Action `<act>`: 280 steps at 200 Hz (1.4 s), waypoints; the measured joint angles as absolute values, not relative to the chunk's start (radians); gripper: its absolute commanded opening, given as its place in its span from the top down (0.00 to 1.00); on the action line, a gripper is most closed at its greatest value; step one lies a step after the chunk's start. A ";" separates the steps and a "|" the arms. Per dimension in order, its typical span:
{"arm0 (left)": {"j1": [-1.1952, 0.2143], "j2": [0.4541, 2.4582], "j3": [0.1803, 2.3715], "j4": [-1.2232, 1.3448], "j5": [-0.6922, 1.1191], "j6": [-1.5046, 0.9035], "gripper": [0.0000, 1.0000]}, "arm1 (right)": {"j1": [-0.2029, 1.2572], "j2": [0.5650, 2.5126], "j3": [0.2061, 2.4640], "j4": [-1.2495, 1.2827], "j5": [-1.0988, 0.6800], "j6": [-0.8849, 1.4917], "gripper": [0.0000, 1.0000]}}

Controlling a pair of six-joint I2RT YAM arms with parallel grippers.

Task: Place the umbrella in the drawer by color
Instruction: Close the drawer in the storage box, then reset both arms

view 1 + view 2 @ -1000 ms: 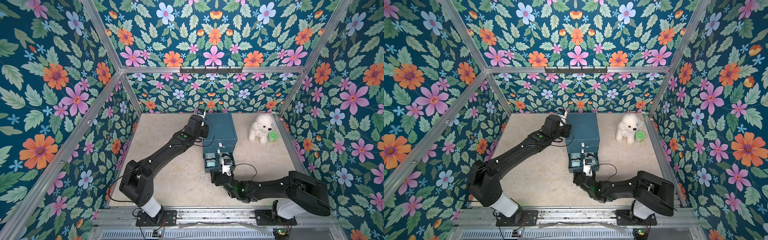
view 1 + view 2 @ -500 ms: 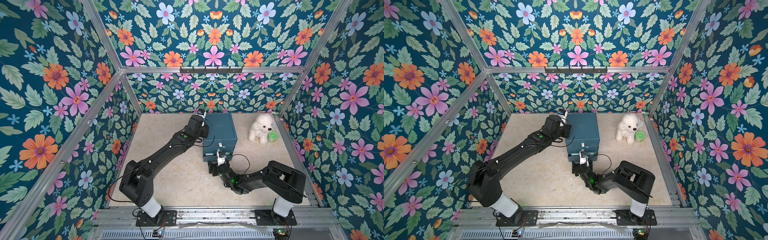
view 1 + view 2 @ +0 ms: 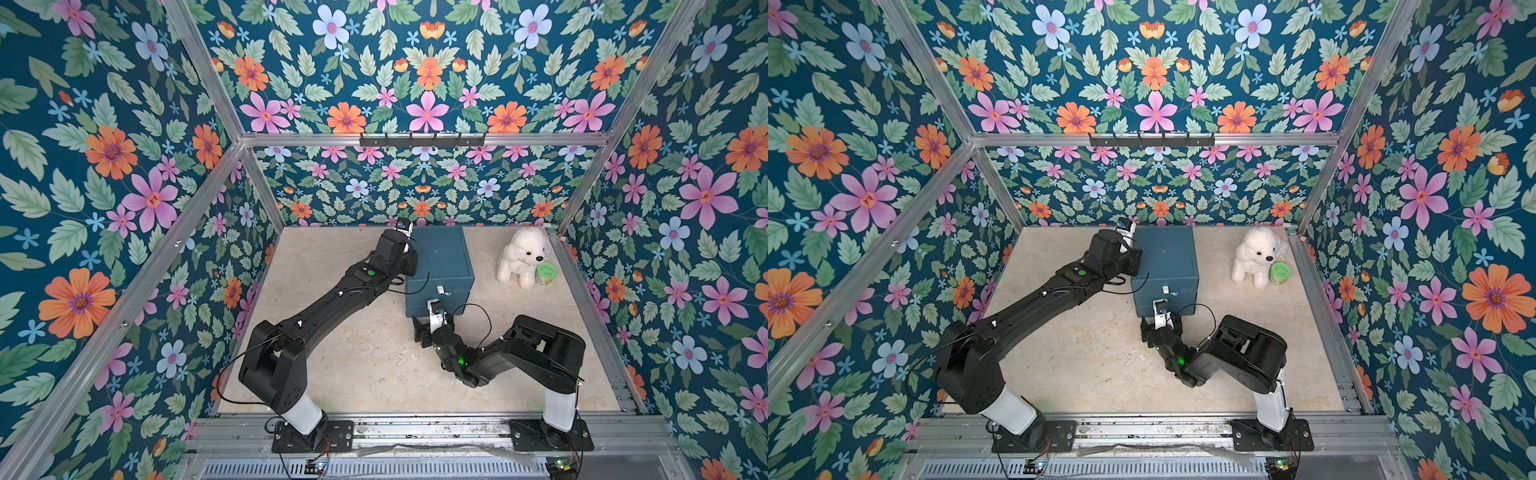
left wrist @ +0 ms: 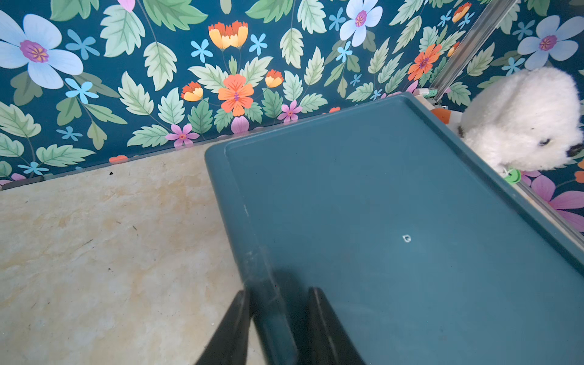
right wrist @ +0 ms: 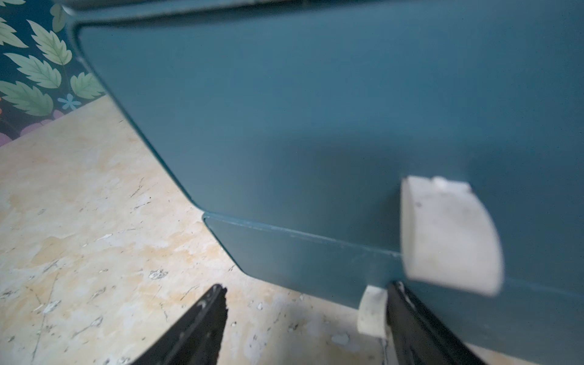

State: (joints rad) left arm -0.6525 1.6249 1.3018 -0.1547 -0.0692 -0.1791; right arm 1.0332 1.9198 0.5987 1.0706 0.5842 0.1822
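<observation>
Shut now, the bottom drawer [image 5: 316,259] no longer stands open, and the right arm [image 3: 519,357] has folded back. Only the right wrist view shows the right gripper [image 5: 306,287] spread wide and empty, one finger beside the drawer's white handle [image 5: 371,313]. Only the left wrist view shows the left gripper [image 4: 278,290] pinching the cabinet [image 4: 395,221] rim. I see no umbrella.

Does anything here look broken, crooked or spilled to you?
Only light wear: a small pale chip on top of the teal cabinet, and scuffs along the edge gripped by the left gripper. The plush dog sits upright; nothing is spilled.
</observation>
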 measured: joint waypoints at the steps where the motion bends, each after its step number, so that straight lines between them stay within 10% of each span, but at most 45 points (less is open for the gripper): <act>1: -0.653 1.625 1.302 -0.155 -0.069 -0.179 0.65 | 1.033 1.919 0.598 1.071 0.584 0.182 0.17; 44: -0.653 1.618 1.307 -0.164 -0.068 -0.171 0.53 | 1.101 1.691 0.475 1.060 0.622 0.183 0.18; 50: -0.653 1.617 1.310 -0.168 -0.068 -0.171 0.52 | 1.123 1.629 0.466 1.029 0.644 0.184 0.02; 112: -0.656 1.535 1.360 -0.369 -0.030 -0.202 0.38 | 1.174 0.860 0.501 0.337 0.790 0.359 0.01; 165: -0.654 1.310 1.316 -0.342 -0.152 -0.260 0.02 | 1.147 0.337 0.351 0.163 1.036 0.308 0.01; 280: -0.406 1.092 0.653 0.210 -0.811 -0.126 0.01 | 0.187 0.811 0.265 0.233 0.717 0.295 0.01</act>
